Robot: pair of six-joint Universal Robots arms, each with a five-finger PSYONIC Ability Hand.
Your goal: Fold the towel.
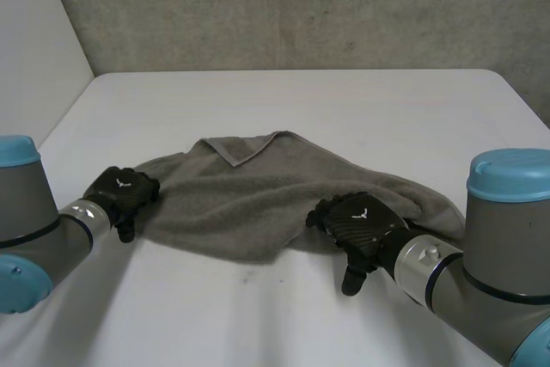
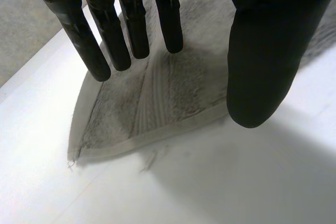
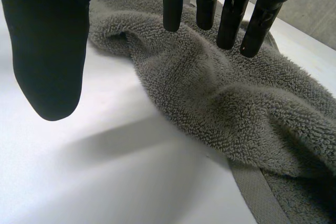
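1. A white table [image 1: 344,109] stands against a grey concrete wall [image 1: 301,6], with a pale wall [image 1: 34,40] on its left.
2. The grey towel [image 1: 258,199] lies rumpled mid-table, with one far corner turned over.
3. The left hand [image 1: 123,192] is at the towel's left corner. Its fingers [image 2: 111,35] are straight, the thumb is apart, and it holds nothing.
4. The right hand [image 1: 357,223] is at the towel's near right edge. Its fingers [image 3: 231,19] are straight over the bunched cloth, and it grips nothing.

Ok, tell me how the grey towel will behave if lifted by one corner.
The towel likely hangs limp: it lies in soft rumpled folds. Its thick looped pile probably grips well rather than slipping. Pushed, it would probably bunch, not slide.
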